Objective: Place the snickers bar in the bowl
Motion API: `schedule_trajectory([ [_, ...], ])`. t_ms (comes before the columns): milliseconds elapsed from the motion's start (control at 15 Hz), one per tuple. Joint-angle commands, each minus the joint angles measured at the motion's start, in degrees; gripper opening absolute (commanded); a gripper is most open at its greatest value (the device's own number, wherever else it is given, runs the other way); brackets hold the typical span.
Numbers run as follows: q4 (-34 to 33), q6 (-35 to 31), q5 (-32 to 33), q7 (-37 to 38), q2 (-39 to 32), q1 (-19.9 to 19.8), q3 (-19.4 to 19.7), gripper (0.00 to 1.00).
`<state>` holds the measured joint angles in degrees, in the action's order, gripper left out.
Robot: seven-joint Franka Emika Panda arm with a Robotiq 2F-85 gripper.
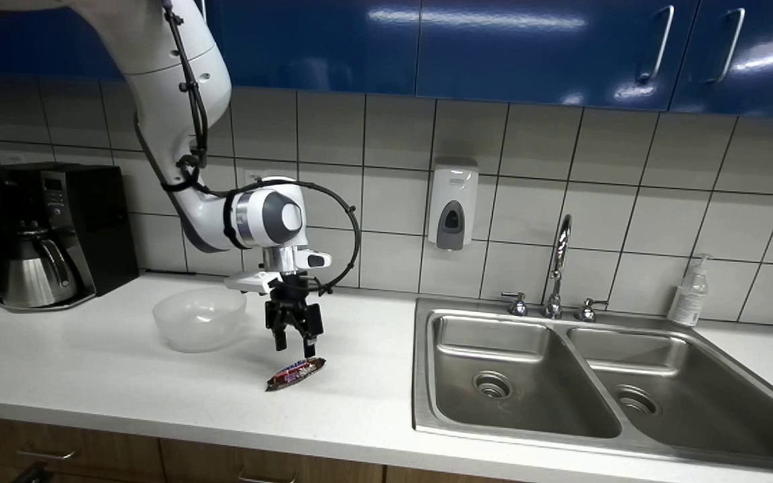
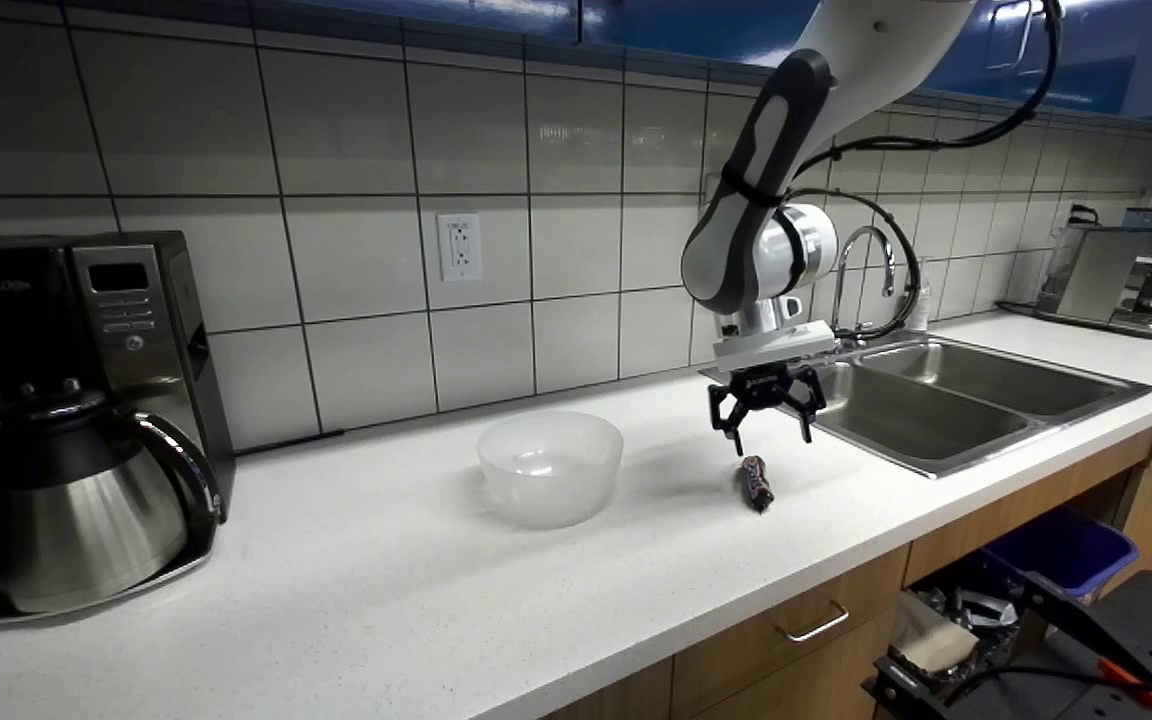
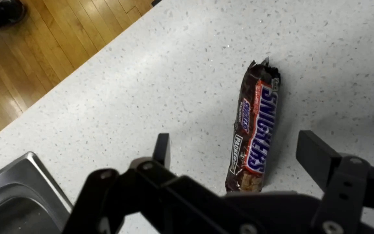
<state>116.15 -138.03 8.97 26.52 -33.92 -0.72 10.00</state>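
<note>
Plainly spread, the hand [image 2: 773, 445] is suspended above the counter [image 2: 356, 580], by which the snickers bar [image 3: 254, 130] is supported, near the hand but lower, with the see-through bowl [image 2: 550, 478] seen standing apart from both.

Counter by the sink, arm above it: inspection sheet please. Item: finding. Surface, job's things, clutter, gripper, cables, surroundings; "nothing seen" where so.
Surface: counter white, speckled; spills: nothing seen.
Job's things: bar lying on the counter, in its wrapper; bowl upright, see-through, apart from the bar.
Clutter: coffee maker; pump bottle at the back edge of the sink.
Gripper: open, above the bar, holding nothing.
Cables: black cable strapped to the arm, looping out beside it; snags: nothing seen.
Surroundings: tiled wall, blue cabinets overhead; what looks like a shoe on the wood floor.
</note>
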Motion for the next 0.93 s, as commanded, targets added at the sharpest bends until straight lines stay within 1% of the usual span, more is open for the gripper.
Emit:
schedule_trajectory([
  [0,-3.91,-1.18,-1.03,0.38,-3.46,1.38,0.91,1.00],
  [333,-7.04,-1.37,-2.95,-0.46,-6.73,1.10,0.72,1.00],
  [733,-9.24,-1.10,-4.62,-0.78,-9.06,1.04,0.90,1.00],
  [800,-9.49,-1.08,-4.77,-0.85,-9.28,1.02,0.89,0.75],
  [867,-9.59,-1.17,-4.77,-0.99,-9.44,1.04,0.89,0.74],
])
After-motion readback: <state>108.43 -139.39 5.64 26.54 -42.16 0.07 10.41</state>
